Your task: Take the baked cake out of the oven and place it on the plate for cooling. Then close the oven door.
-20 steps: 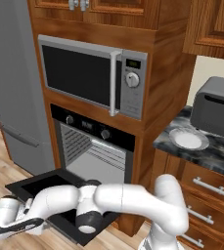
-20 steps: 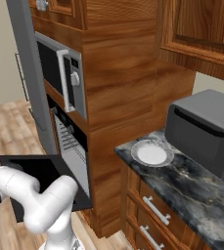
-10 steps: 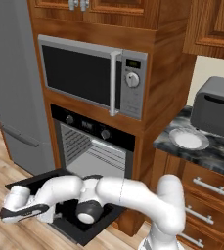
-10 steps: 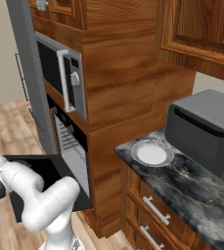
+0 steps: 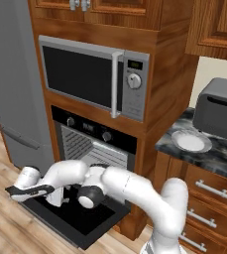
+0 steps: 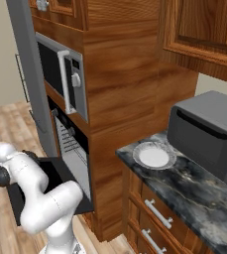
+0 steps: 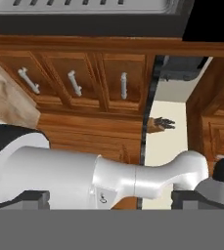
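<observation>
Black glossy oven door point(image 5: 80, 218) flat, round white plate point(image 5: 192, 141)

From my base cameras I see a dark marbled desk point(image 6: 184, 186) to the right of the wooden oven column, sitting on wood drawers with silver bar handles. The round white-grey plate point(image 6: 153, 156) lies flat on the desk near its left end, with nothing on it, and just beside it to the right stands the grey toaster box point(image 6: 209, 134), also resting directly on the desk. Lower down, the wood-plank floor point(image 5: 6, 223) runs under the oven door point(image 5: 80, 223), which I see lying open and level, a little above the planks.
</observation>
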